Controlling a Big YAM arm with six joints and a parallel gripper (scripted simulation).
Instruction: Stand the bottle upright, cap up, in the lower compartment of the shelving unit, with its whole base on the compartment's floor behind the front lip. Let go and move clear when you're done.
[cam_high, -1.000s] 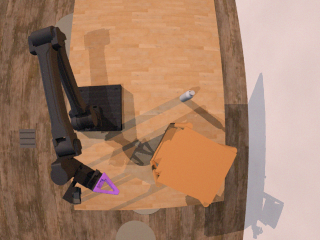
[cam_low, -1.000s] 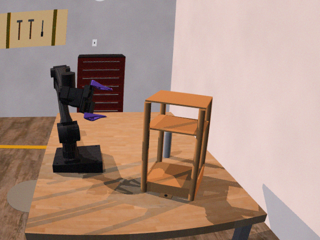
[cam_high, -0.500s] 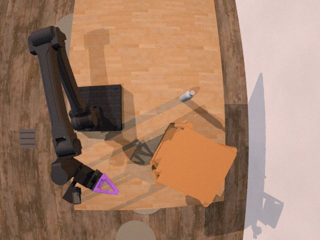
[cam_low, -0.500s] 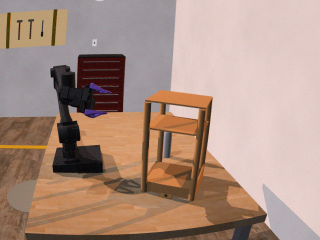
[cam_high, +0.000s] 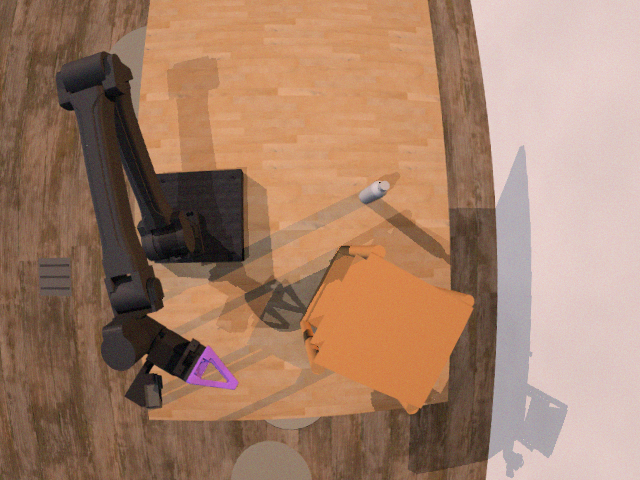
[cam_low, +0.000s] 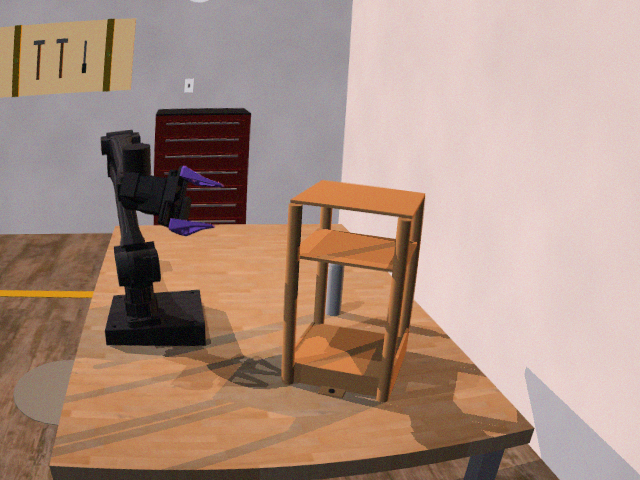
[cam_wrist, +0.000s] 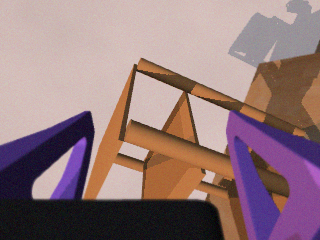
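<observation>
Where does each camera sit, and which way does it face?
Top: overhead, looking down on the table, the whole arm, bottle, shelving unit.
Exterior: off the table's front corner, level, showing the arm side-on with open gripper.
Wrist: behind the fingers, facing the shelving unit.
All three show the shelving unit.

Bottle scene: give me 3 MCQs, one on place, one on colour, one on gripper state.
1. Where is the bottle?
A. on the table behind the shelving unit
B. in the lower compartment
C. on the top board

2. What colour are the fingers?
A. purple
B. green
C. white

3. The gripper is:
A. shut on the bottle
B. open, holding nothing
C. fully shut

Answers: 1 A, it stands on the table apart from the unit; 2 A, seen in all views; 3 B, the fingers stand apart in the air with nothing between them.
</observation>
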